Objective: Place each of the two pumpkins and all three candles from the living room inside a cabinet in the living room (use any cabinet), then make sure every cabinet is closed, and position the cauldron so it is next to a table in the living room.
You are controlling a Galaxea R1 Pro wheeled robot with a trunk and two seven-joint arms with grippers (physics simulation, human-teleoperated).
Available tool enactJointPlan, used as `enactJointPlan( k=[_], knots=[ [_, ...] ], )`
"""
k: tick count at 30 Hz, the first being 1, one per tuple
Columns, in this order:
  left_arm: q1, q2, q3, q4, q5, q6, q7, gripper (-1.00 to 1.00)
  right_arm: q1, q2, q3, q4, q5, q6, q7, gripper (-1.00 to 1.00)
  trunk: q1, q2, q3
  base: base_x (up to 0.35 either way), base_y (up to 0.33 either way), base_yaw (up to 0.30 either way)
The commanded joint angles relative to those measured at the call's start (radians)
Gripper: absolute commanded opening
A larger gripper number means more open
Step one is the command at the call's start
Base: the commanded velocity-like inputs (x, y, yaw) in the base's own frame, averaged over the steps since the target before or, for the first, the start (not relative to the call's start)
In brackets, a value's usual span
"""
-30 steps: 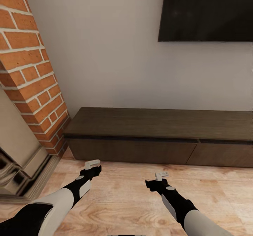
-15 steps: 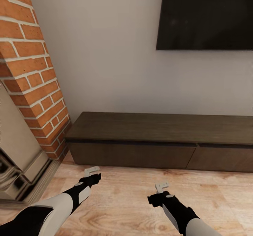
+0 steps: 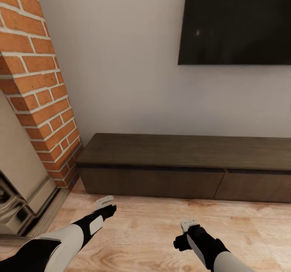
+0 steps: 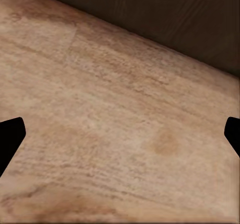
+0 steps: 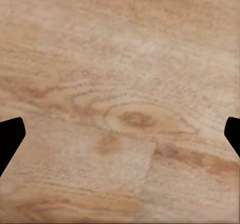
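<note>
The cabinet [image 3: 182,152] is a long low dark-brown unit against the white wall, and its flat drawer fronts [image 3: 153,183] are shut. My left gripper [image 3: 104,202] hovers over the wood floor just short of the cabinet's left end. It is open, and the dark cabinet front [image 4: 175,14] shows past the left gripper [image 4: 120,139]. My right gripper [image 3: 188,225] hangs over bare floor a little further from the cabinet. The right gripper [image 5: 120,139] is also open, with nothing between its fingers. The pumpkins, candles, cauldron and table are out of view.
A brick fireplace column [image 3: 36,81] with a pale stone surround [image 3: 20,175] stands at the left, touching the cabinet's left end. A black TV screen [image 3: 238,21] hangs on the wall above the cabinet. Wood floor [image 3: 141,231] lies between me and the cabinet.
The head view has tilted up, so the cabinet and TV sit lower in the picture. My right gripper has drawn back from the cabinet towards me. The left gripper has barely moved.
</note>
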Motion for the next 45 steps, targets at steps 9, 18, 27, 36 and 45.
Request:
enactJointPlan(
  k=[9,18,27,36,45],
  knots=[
    [0.017,0.002,-0.007,0.025,0.009,0.006,0.000,1.00,0.000,-0.001,0.012,0.000,-0.010,0.031,-0.002,1.00,-0.004,0.002,0.019,0.000,0.000,0.000],
    [0.040,0.000,-0.008,0.030,0.009,0.004,0.000,1.00,0.009,-0.008,0.012,0.000,-0.009,0.026,-0.005,1.00,-0.008,0.004,0.048,0.000,0.000,0.000],
    [0.094,0.000,-0.008,0.028,0.010,0.003,0.007,1.00,0.031,-0.031,0.013,0.053,-0.011,0.023,0.011,1.00,-0.008,0.004,0.035,0.000,0.000,0.000],
    [0.108,-0.005,-0.007,0.030,0.010,0.009,0.005,1.00,0.054,-0.041,0.012,0.080,-0.014,0.017,0.036,1.00,-0.022,0.026,0.060,0.000,0.000,0.000],
    [0.138,-0.004,-0.008,0.029,0.010,0.135,0.011,1.00,0.059,-0.073,0.011,0.108,-0.015,-0.002,0.038,1.00,-0.057,0.089,0.076,0.000,0.000,0.000]
  ],
)
